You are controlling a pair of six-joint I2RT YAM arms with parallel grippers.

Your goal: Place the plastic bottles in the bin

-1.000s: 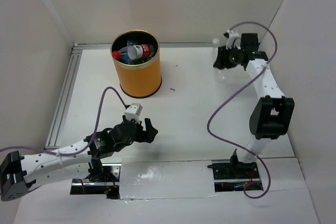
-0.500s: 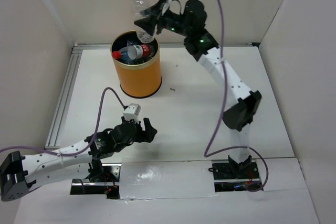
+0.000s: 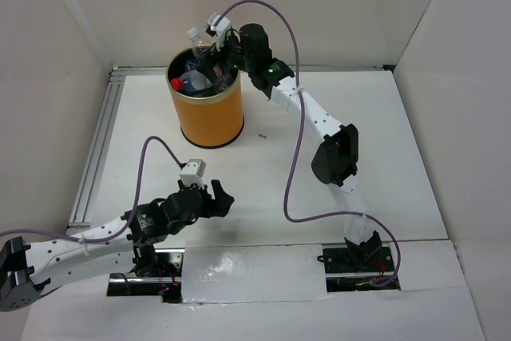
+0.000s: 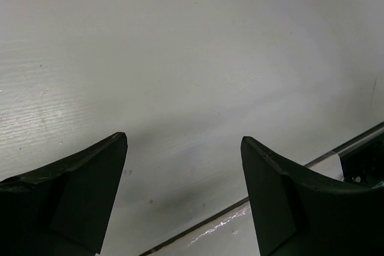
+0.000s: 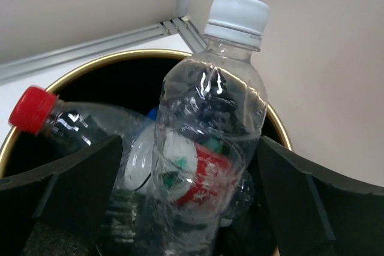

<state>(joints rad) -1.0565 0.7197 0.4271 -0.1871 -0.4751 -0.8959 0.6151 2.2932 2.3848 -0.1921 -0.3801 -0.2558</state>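
The bin (image 3: 209, 113) is an orange-yellow cylinder at the back left of the table, and its gold rim (image 5: 90, 66) shows in the right wrist view. A clear, white-capped plastic bottle (image 5: 210, 112) stands upright inside it, with its neck (image 3: 196, 37) poking above the rim. My right gripper (image 3: 214, 57) hangs over the bin, open; its fingers (image 5: 78, 178) are spread on either side of that bottle. A red-capped bottle (image 5: 84, 127) lies below with other bottles. My left gripper (image 3: 217, 197) is open and empty, low over the bare table (image 4: 180, 58).
An aluminium rail (image 3: 100, 141) runs along the table's left edge. White walls enclose the back and sides. A small dark speck (image 3: 261, 136) lies right of the bin. A silver taped strip (image 3: 255, 265) spans the near edge between the arm bases.
My right arm carried the clear bottle from the far right to above the bin, lowered it in, and its jaws opened. The left arm barely shifted.
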